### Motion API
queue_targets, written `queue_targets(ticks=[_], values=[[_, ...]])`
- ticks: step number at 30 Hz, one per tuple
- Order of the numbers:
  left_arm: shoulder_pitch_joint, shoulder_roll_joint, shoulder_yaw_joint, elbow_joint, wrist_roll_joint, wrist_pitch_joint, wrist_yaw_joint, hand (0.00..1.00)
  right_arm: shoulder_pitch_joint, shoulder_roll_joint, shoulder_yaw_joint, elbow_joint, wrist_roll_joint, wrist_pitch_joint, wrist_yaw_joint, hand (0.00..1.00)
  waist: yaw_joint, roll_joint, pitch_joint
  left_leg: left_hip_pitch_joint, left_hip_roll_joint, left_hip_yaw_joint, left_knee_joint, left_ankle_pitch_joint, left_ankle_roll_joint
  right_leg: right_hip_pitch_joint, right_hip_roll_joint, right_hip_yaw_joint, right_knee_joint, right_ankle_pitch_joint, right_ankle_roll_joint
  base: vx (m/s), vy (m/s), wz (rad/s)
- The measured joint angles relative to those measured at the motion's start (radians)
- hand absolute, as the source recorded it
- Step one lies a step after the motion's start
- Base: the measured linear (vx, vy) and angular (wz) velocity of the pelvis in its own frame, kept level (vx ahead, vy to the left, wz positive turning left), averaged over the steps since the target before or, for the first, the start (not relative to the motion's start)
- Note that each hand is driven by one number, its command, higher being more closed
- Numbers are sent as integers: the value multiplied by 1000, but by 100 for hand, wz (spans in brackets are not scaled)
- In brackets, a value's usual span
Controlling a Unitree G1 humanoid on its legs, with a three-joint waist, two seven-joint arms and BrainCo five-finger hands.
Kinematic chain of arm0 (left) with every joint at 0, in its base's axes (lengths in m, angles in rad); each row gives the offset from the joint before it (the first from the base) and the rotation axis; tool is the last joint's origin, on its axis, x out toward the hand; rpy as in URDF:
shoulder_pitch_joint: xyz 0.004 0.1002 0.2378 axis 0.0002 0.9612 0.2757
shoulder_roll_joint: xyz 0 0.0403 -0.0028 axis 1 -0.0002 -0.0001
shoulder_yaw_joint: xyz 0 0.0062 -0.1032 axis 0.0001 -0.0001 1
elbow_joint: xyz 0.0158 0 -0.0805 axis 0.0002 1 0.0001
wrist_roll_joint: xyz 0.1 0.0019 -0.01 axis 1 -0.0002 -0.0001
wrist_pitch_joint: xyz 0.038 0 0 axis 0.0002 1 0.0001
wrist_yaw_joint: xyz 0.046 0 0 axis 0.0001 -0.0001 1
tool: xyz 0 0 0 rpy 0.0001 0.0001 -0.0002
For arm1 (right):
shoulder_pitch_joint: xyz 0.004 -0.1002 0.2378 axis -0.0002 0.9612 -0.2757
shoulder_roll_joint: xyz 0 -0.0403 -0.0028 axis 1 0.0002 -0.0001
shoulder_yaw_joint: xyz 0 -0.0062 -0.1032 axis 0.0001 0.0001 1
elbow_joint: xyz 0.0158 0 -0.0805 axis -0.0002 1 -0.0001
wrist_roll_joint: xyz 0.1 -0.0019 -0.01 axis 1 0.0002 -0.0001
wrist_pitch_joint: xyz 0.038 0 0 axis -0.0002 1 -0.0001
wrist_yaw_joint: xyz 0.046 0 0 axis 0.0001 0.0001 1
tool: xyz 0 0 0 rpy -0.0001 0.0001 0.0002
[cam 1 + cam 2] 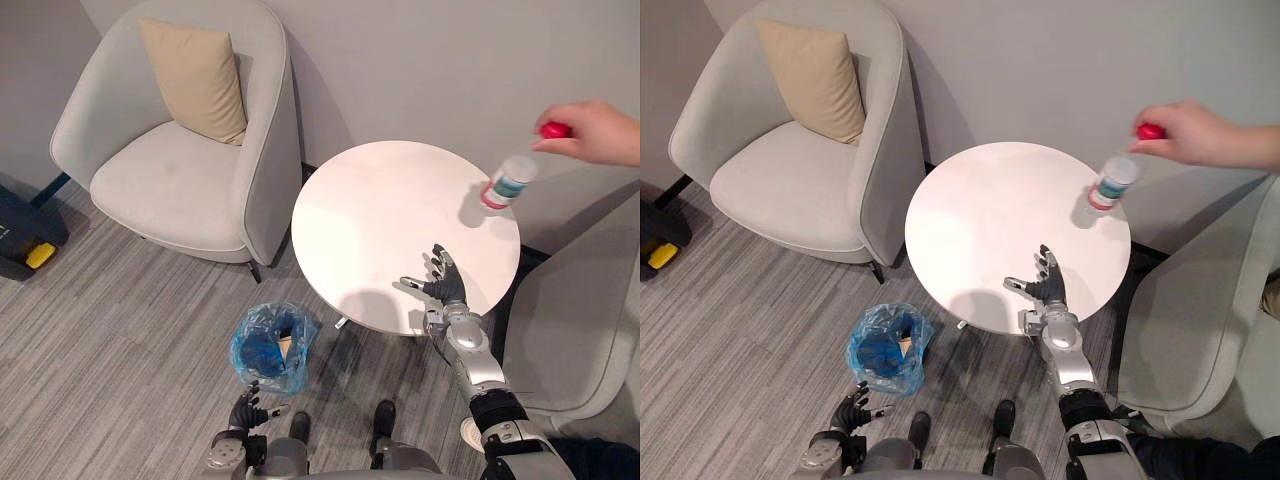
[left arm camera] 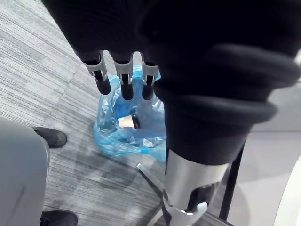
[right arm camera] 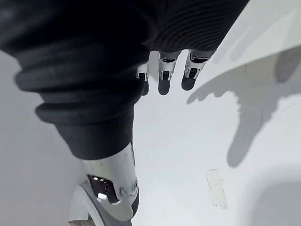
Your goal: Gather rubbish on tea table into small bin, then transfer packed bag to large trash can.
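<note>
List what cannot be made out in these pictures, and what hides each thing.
Bottle: blurred in both eye views; whether it touches the table is unclear.
Person's hand: its arm is cut off by the right edge.
Small bin: contents mostly hidden by bag folds, and by the left hand in the left wrist view.

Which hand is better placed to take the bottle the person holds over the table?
Right. The right hand is open over the table, nearer the bottle; the left hand is down by the bin on the floor.
</note>
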Motion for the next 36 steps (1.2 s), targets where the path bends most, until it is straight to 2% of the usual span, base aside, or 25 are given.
queue_targets(ticks=[18,22,29,36], values=[[1,-8,0,0,9,-4,0,0,89,20,-2,-13,-12,-1,1,0,-2,-1,-1,30,2,7,-3,0,0,31,2,9,0,0,0,-5,1,-1],[1,-8,0,0,9,-3,0,0,111,19,-2,-63,-14,-2,2,0,-2,-2,-2,33,2,9,-5,0,0,32,2,11,0,0,0,-4,1,-1],[1,-8,0,0,11,-4,0,0,127,19,-2,-67,-108,-1,2,0,-2,-7,-9,49,2,9,-6,0,0,47,1,11,0,0,1,-5,1,0],[4,-7,0,1,13,-3,0,0,154,15,2,-84,-130,0,21,0,-2,-20,-24,49,2,5,-6,0,0,47,1,11,0,0,1,-11,0,0]])
